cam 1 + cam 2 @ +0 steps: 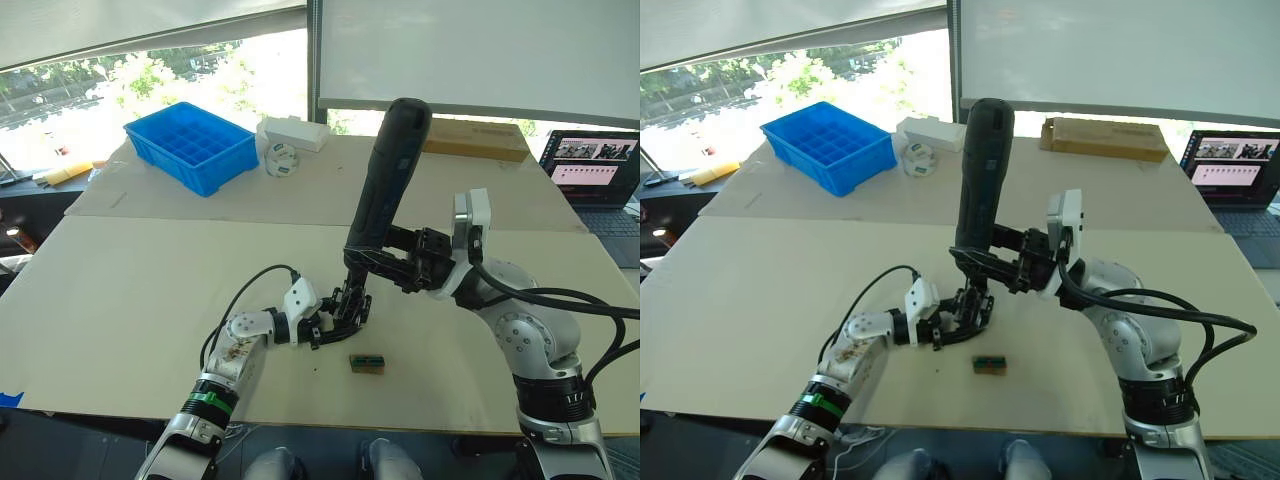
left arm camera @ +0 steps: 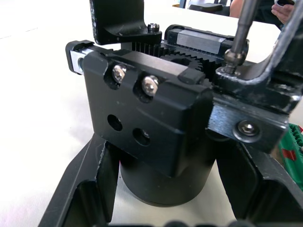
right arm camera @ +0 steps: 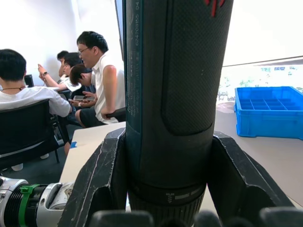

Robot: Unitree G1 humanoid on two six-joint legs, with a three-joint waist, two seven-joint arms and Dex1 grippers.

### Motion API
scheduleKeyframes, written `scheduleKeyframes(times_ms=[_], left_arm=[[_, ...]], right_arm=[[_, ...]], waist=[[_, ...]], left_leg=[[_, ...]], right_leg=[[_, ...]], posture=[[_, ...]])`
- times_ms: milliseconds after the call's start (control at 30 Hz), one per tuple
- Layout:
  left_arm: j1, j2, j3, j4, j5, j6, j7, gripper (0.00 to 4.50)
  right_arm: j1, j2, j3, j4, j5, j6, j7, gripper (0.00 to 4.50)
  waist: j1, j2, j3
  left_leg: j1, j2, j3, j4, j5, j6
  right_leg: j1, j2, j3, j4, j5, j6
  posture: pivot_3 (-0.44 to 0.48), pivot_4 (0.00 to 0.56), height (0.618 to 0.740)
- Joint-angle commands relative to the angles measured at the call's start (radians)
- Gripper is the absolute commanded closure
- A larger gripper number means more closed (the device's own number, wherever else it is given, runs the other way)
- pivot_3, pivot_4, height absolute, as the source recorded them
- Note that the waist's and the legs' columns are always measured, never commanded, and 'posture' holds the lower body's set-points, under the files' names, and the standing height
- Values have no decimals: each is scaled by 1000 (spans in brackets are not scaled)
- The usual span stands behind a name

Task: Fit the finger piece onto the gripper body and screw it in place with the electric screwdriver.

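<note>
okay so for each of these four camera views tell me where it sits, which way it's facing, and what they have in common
Left and right eye views: head stereo pair, looking forward and down over both arms at the table.
Left wrist view: on the left arm, looking along its fingers at the gripper body.
Right wrist view: on the right arm, looking along its fingers at the electric screwdriver.
Shared: screwdriver and blue bin appear in eye and right wrist views.
</note>
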Motion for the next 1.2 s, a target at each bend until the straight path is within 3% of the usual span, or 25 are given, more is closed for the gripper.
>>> scheduleKeyframes(times_ms=[33,300,800,1200], left_arm=[[28,-3,-23,10,-1,28,-13,2062],[32,0,-22,4,-2,33,-15,2062],[18,-6,-22,26,1,24,-19,2062],[10,0,-10,36,3,21,-17,2062]], right_arm=[[0,-8,-5,-34,-7,-24,15,2586],[-16,-64,78,-29,-114,3,11,2586],[-48,-103,156,-26,-124,167,-60,2586],[-8,-62,215,-24,-127,189,-132,2586]], waist=[[0,0,0],[0,0,-2],[0,0,-7],[1,-1,-17]], left_leg=[[0,0,0,0,0,0],[1,0,0,0,0,0],[2,1,-2,0,0,0],[2,1,-4,-1,0,0]], right_leg=[[0,0,0,0,0,0],[1,-1,0,0,0,0],[2,-4,0,-1,0,0],[4,-4,0,-2,0,0]], posture=[[0,150,740],[0,150,740],[0,150,740],[0,150,740]])
